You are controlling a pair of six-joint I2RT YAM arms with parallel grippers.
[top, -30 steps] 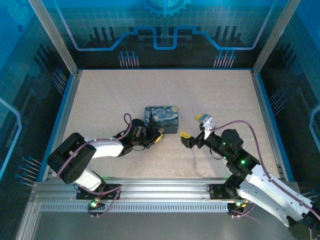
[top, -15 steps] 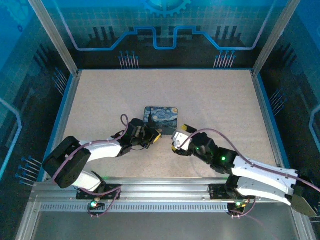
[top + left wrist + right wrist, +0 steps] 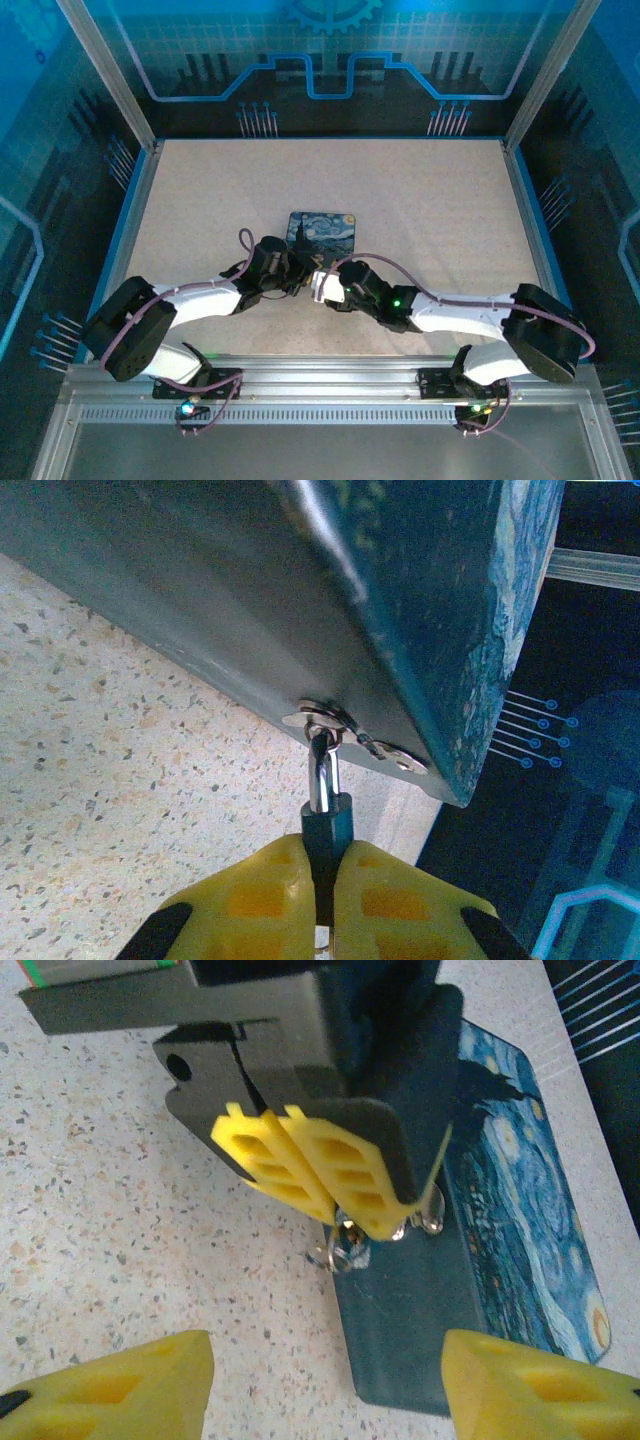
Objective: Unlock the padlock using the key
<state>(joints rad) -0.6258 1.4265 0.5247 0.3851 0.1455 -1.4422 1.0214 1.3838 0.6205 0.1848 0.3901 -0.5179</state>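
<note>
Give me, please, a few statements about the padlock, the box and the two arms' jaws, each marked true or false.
1. The left jaws are shut on the padlock. True.
2. The padlock's loop passes through the latch on the box. True.
3. The right jaws grip the box. False: they stand open, closed on nothing.
4. The box sits at the far edge of the table. False: it lies about mid-table, just ahead of both arms.
</note>
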